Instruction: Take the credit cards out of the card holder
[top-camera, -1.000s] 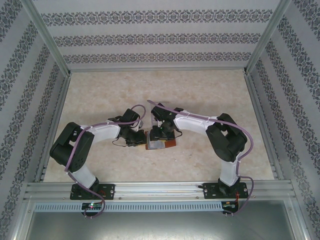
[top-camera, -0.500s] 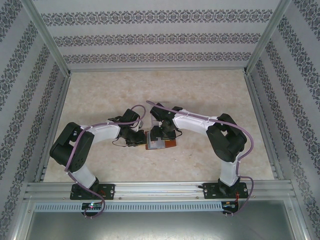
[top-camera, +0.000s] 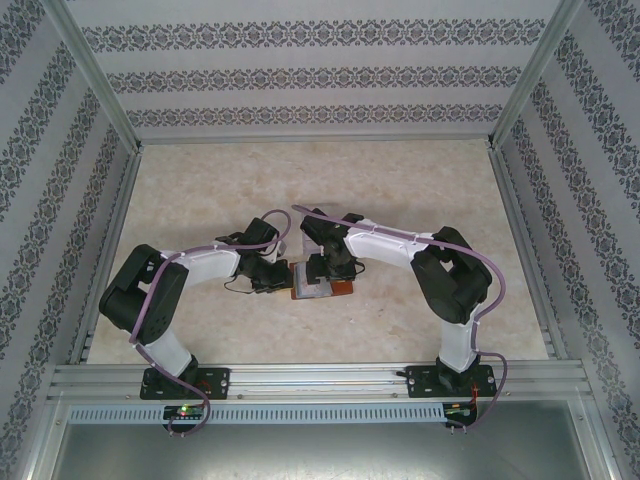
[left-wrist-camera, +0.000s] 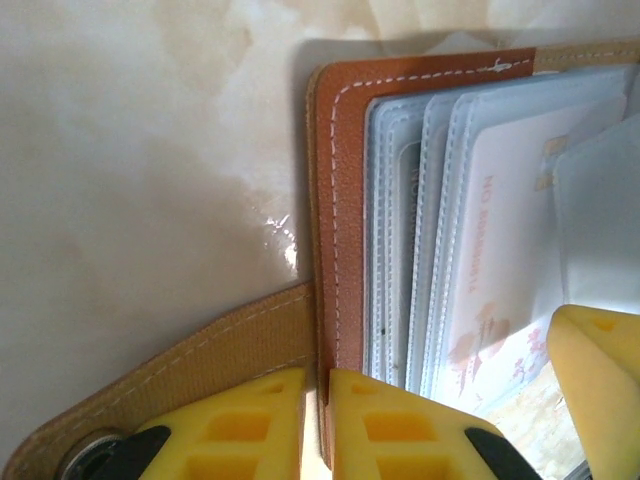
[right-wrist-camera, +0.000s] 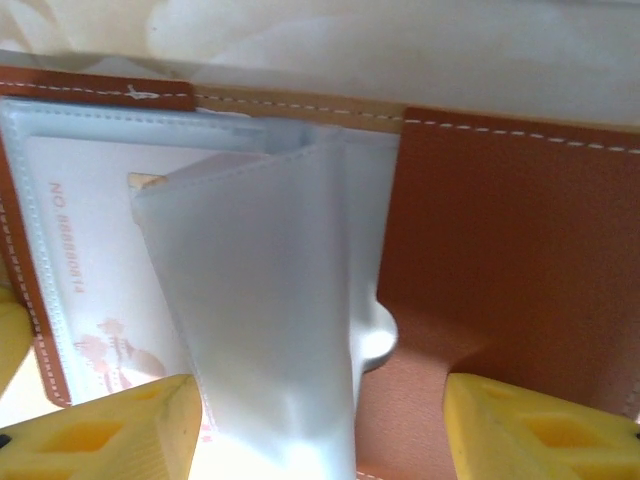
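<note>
Two grippers of mine meet over the card holder (top-camera: 320, 288), which lies open on the surface (top-camera: 200, 190) between my arms. My left gripper (left-wrist-camera: 318, 425) is nearly closed, pinching the brown leather edge of the cover beside the strap tab (left-wrist-camera: 170, 370). That anchor should hold firm so the holder cannot slide when I pull. My right gripper (right-wrist-camera: 320, 435) stands wide apart and clamps nothing, its fingers straddling a loose clear sleeve (right-wrist-camera: 270, 300). The whitish card (right-wrist-camera: 85, 270) with pink-red marks sits inside a pocket on the holder's left half. To do this well, I judge I should work past the floppy sleeve and take the card itself rather than the plastic around it. Then I should draw it slowly toward the pocket's open side so nothing snags on the stitching. The dark card I cannot make out.
</note>
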